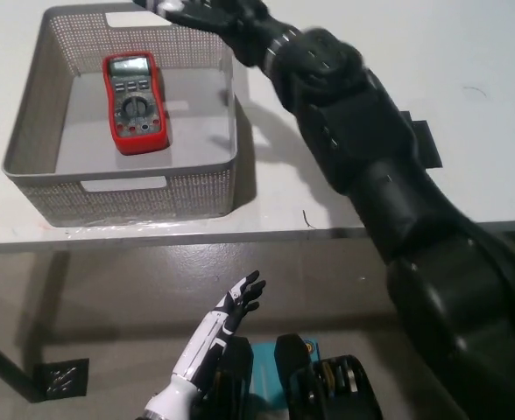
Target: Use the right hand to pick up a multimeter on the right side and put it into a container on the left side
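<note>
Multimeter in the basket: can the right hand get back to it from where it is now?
Probably yes. The multimeter lies face up on the floor of the open-topped basket, with nothing over it. The right hand hovers open at the basket's far rim, just beside it.
</note>
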`<state>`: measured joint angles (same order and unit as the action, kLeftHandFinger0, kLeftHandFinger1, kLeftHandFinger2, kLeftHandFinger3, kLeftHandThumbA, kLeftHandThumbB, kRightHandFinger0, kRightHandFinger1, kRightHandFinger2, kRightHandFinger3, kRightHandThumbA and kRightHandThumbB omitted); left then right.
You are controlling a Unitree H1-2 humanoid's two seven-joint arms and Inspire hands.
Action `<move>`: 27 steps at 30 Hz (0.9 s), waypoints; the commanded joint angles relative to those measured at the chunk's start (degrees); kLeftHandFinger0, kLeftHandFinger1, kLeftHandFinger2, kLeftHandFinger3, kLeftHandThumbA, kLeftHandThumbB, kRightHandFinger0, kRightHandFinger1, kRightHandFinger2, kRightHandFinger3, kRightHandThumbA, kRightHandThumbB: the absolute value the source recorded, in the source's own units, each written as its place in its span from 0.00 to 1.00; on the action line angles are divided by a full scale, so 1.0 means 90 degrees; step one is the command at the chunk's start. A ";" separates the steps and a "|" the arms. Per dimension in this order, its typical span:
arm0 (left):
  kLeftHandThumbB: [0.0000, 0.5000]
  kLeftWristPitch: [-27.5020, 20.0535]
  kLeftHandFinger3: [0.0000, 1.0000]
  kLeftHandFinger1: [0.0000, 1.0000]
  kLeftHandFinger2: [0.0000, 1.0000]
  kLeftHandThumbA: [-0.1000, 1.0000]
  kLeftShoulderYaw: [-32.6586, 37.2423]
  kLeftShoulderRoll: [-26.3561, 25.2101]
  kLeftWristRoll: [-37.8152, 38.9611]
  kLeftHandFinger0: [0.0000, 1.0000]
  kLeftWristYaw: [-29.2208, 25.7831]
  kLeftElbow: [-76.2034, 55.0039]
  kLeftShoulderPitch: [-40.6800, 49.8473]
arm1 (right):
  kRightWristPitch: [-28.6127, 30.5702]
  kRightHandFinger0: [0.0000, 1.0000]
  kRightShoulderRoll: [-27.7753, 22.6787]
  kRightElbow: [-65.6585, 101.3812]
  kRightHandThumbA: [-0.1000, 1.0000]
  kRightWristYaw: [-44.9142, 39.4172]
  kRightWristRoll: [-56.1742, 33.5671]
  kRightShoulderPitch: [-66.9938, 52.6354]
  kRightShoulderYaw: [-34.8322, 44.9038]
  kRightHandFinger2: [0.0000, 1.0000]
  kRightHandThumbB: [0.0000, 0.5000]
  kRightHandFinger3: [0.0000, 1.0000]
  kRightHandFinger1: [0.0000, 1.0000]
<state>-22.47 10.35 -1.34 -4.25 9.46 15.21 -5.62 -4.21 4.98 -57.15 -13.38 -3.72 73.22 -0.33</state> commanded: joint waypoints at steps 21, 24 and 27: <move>1.00 -0.0309 1.00 1.00 1.00 1.00 -0.0123 0.0037 -0.0044 1.00 -0.0169 0.0245 -0.0034 | 0.0096 1.00 -0.1613 1.0730 1.00 -0.0594 -0.2091 -0.7088 -0.0170 1.00 1.00 1.00 1.00; 1.00 -0.0331 1.00 1.00 1.00 1.00 -0.0125 0.0038 -0.0067 1.00 -0.0185 0.0291 -0.0052 | 0.0296 1.00 -0.1541 1.0735 1.00 -0.0603 -0.1846 -0.7671 -0.0401 1.00 1.00 1.00 1.00; 0.99 -0.0358 1.00 1.00 1.00 1.00 -0.0115 0.0051 -0.0061 1.00 -0.0176 0.0322 -0.0047 | 0.0565 1.00 -0.1504 1.0535 1.00 -0.0719 -0.1676 -0.8072 -0.0566 1.00 1.00 1.00 1.00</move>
<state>-22.05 9.82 -1.34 -4.30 9.44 18.25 -5.11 -6.90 -4.74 -5.48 -13.42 -6.88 15.05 -0.74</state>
